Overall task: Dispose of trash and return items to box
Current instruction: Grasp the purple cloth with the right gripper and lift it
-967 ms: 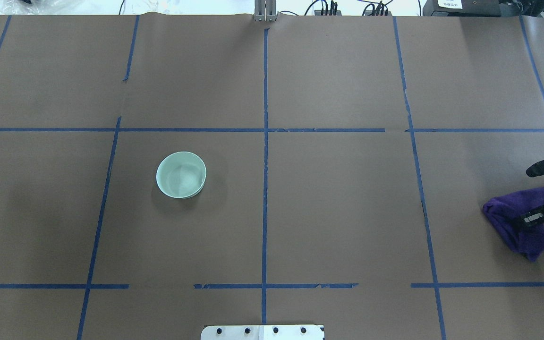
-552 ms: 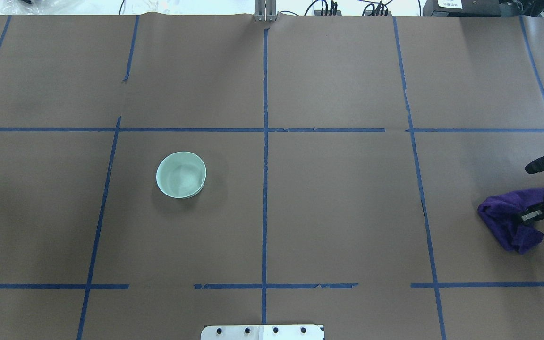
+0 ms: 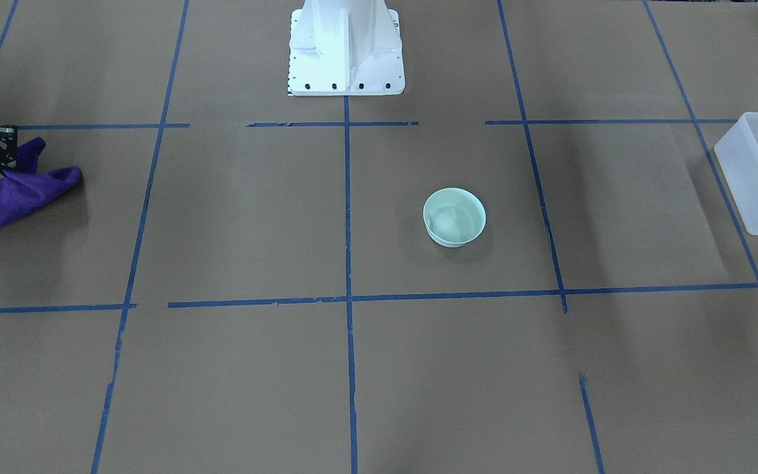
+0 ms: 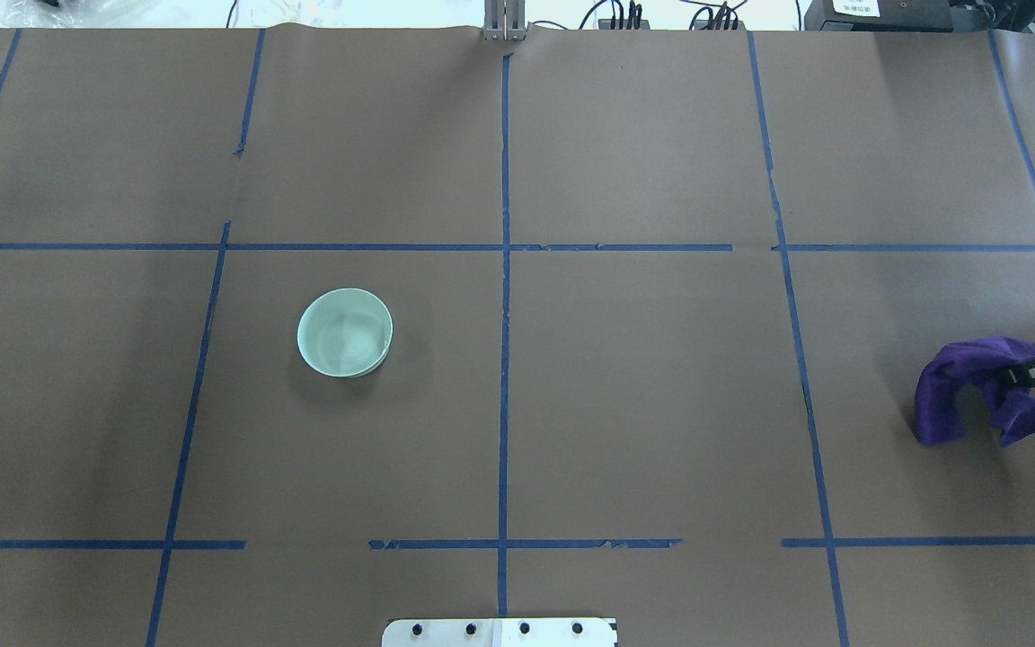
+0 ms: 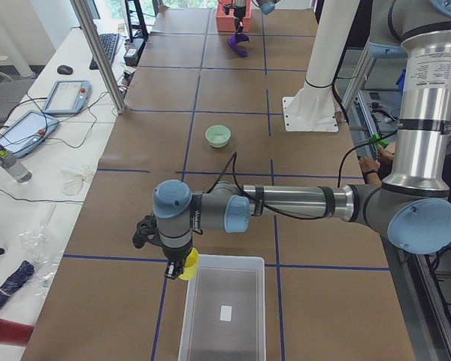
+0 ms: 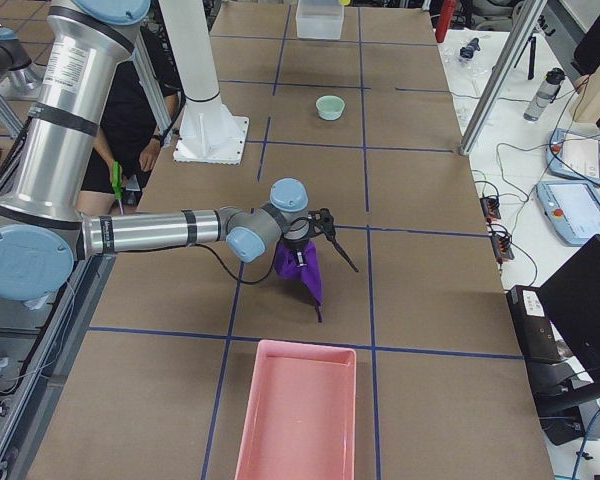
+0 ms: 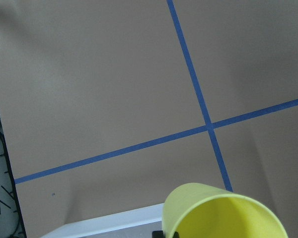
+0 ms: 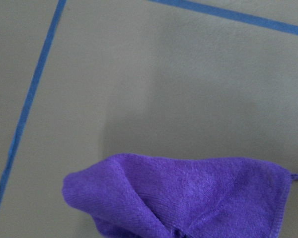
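My left gripper (image 5: 176,268) is shut on the small yellow cup (image 5: 189,264) and holds it above the table, just beside the near corner of the translucent white box (image 5: 219,310). The left wrist view shows the cup (image 7: 223,213) close up, with the box's rim (image 7: 104,223) below it. The box (image 3: 757,174) also shows at the front view's right edge. My right gripper (image 4: 1034,368) is shut on a purple cloth (image 4: 949,386), which hangs from it, lifted off the table, and also shows in other views (image 6: 302,272) (image 8: 188,193).
A pale green bowl (image 4: 344,332) stands upright on the brown paper, left of centre; it also shows in the front view (image 3: 454,216). A pink tray (image 6: 298,410) lies near the right arm's end of the table. A white post stands at the middle of the table's long edge.
My right gripper has moved toward the table's right edge and up, with the purple cloth; the cloth now hangs bunched from it. The bowl has not moved.
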`<control>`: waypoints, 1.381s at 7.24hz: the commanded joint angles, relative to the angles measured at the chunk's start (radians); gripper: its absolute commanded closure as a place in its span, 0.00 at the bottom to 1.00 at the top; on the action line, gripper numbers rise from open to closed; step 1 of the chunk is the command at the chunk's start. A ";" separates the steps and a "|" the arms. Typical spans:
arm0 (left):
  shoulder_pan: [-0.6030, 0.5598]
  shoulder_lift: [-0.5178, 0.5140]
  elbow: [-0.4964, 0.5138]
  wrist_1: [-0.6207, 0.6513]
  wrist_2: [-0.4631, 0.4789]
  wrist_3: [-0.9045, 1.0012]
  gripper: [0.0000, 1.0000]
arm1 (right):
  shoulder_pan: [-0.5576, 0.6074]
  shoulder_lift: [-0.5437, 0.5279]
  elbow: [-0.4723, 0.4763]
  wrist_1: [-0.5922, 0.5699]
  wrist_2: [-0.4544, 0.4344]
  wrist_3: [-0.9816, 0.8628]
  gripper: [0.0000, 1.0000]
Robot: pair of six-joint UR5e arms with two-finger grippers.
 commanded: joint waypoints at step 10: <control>0.089 0.188 0.076 -0.224 -0.160 -0.085 1.00 | 0.383 0.067 0.201 -0.313 0.177 -0.008 1.00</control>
